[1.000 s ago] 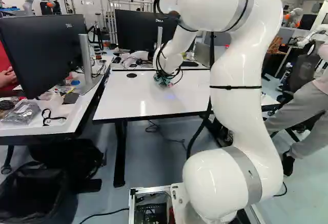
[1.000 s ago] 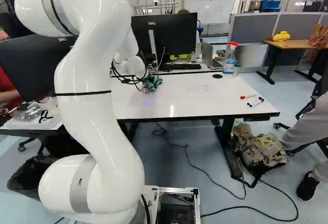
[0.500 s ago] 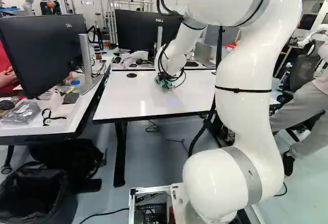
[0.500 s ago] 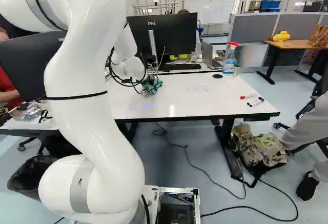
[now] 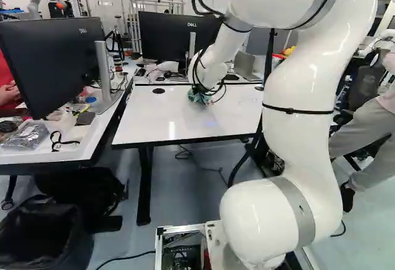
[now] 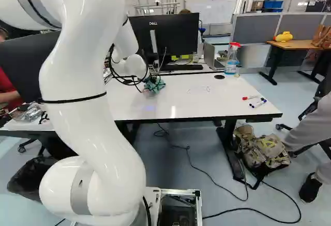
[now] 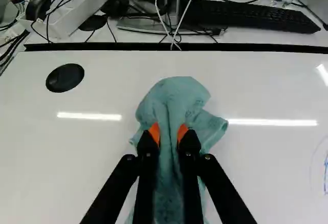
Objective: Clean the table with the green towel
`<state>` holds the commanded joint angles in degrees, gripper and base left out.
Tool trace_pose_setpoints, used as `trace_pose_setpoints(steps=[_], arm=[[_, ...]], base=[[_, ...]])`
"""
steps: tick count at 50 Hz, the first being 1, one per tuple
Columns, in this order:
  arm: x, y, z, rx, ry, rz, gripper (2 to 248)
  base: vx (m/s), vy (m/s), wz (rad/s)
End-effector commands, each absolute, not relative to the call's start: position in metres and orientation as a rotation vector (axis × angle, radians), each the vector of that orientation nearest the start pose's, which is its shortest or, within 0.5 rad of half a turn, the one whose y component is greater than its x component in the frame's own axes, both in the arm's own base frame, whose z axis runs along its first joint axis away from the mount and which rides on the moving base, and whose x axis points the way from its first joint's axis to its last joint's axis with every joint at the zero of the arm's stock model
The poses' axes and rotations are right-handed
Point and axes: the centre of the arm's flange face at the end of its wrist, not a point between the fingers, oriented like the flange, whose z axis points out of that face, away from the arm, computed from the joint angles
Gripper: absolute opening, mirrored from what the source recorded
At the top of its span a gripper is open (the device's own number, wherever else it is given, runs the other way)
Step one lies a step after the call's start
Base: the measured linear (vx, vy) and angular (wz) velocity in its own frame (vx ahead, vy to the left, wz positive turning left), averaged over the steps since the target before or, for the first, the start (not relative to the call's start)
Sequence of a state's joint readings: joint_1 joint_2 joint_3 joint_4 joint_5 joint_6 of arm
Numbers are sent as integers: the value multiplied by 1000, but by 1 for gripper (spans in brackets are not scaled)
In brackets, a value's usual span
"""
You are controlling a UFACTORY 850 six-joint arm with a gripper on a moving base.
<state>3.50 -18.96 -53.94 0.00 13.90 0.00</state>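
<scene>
The gripper (image 6: 147, 80), largely hidden by cables and the wrist, is at the white table's (image 6: 181, 106) far left part in the right base view. Bunched beneath it is the green towel (image 6: 155, 85), which also shows in the left base view. In the wrist view the gripper (image 7: 168, 133) is shut on the green towel (image 7: 177, 98), a fold pinched between both orange pads; the cloth spreads ahead of and beside the fingers over the tabletop. Faint blue pen marks (image 6: 198, 89) lie on the table to the towel's right in the right base view.
Behind the towel are a monitor (image 6: 170, 34), a keyboard (image 7: 251, 16) and a spray bottle (image 6: 232, 58). A round black cap (image 7: 65, 77) sits in the tabletop. Markers (image 6: 257, 102) lie near its right edge. A side desk with another monitor (image 5: 52, 60) adjoins.
The arm's upper links have swung right in the left base view and left in the right one. Gripper and towel have shifted slightly right together over the table. The base has not moved.
</scene>
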Motion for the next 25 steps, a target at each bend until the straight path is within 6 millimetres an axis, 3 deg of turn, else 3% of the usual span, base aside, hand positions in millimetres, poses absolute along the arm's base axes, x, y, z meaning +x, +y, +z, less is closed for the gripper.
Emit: trace_pose_setpoints(steps=[9, 25], arm=[[551, 20, 422, -2836, -52, -1314, 55], [524, 8, 423, -2852, -23, -1302, 55]], base=[[0, 0, 0], [0, 0, 0]])
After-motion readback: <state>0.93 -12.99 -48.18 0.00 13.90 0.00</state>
